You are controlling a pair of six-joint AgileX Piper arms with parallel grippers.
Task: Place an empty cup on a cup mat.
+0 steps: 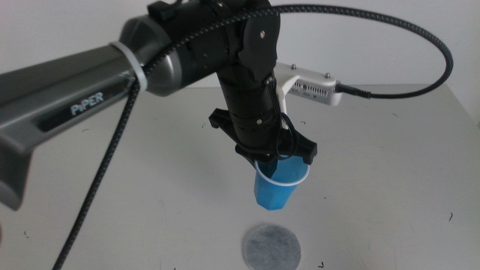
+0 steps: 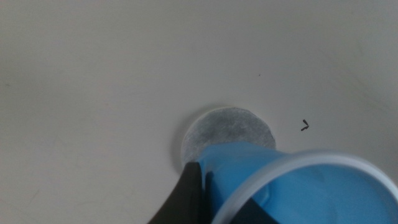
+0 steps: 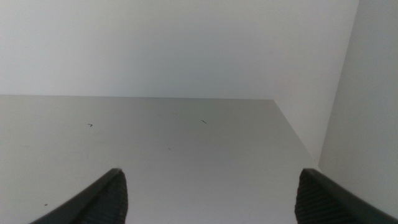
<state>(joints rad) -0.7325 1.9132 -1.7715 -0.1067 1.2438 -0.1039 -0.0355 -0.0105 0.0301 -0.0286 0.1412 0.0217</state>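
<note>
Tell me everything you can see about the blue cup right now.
The cup is small, bright blue and tapered, with a thin white rim, looking like paper or plastic. The left gripper clamps it at the rim, holding it tilted in the air above the table, clear of the grey cup mat below it. Its inside looks blue.

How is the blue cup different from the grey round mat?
The cup is bright blue; the cup mat is speckled grey. The cup is tall and hollow; the mat is a flat disc. The cup hangs tilted in the air, gripped by the left pincer; the mat lies on the table. Both are round.
</note>
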